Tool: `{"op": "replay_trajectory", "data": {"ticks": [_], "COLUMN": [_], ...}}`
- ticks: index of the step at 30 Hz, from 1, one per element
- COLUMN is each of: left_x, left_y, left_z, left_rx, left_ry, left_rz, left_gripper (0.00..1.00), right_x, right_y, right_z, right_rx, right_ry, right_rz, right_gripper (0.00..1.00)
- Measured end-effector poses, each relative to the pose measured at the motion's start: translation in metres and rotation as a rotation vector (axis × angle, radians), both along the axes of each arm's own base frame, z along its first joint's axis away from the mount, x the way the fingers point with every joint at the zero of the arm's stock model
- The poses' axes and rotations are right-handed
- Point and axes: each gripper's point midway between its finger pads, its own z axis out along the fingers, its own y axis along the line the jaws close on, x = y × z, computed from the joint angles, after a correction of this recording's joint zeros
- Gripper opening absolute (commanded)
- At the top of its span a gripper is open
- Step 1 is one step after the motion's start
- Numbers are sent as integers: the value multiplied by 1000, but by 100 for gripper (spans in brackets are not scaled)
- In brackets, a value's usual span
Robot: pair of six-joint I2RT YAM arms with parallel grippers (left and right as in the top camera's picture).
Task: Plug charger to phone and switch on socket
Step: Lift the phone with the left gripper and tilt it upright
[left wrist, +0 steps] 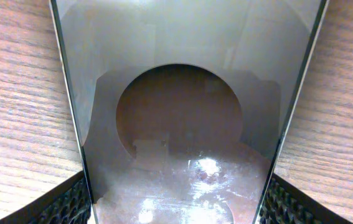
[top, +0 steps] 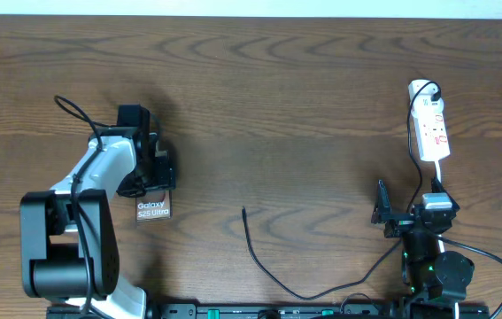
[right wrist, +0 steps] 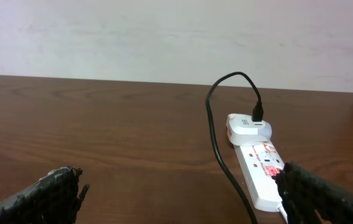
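The phone point(top: 153, 210) lies flat on the table at the left, its white "Galaxy" lettering showing. My left gripper point(top: 155, 188) is shut on the phone, and in the left wrist view the glossy face point(left wrist: 182, 93) fills the span between both fingers point(left wrist: 70, 205). The white socket point(top: 429, 124) lies at the far right with a white adapter point(right wrist: 248, 127) plugged into it. From there the charger cable point(right wrist: 216, 143) runs down past my right gripper point(top: 410, 206). Its free tip point(top: 244, 211) lies on the table mid-front. The right gripper point(right wrist: 188, 199) stands open, holding nothing, just short of the socket point(right wrist: 260, 171).
The wooden table point(top: 277, 106) carries nothing else between the phone and the socket. The charger's slack point(top: 321, 292) loops along the front edge. A pale wall point(right wrist: 164, 37) rises behind the table's far edge.
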Motion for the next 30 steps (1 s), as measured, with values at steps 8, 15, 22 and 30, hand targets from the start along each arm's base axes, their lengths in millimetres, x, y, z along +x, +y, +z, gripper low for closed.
{"op": "replay_trajectory", "data": {"ticks": [8,15,22,30], "left_x": [6,10,10,17], "left_y": [-7,-27,-71,-123], "left_z": [11,18,32,70], "left_rx": [-38,-157,-429,-803], "left_ry": [-41,-57,-66,-84], "left_rz": [-2,-9,-25,8], "left_gripper": [7,7,7,7], "right_x": [0,0,0,0], "right_y": [0,0,0,0], "right_z": [0,0,0,0], "right_rx": [0,0,0,0], "right_ry": [0,0,0,0], "right_rz": [0,0,0,0], "right_gripper": [99,99,99,99]}}
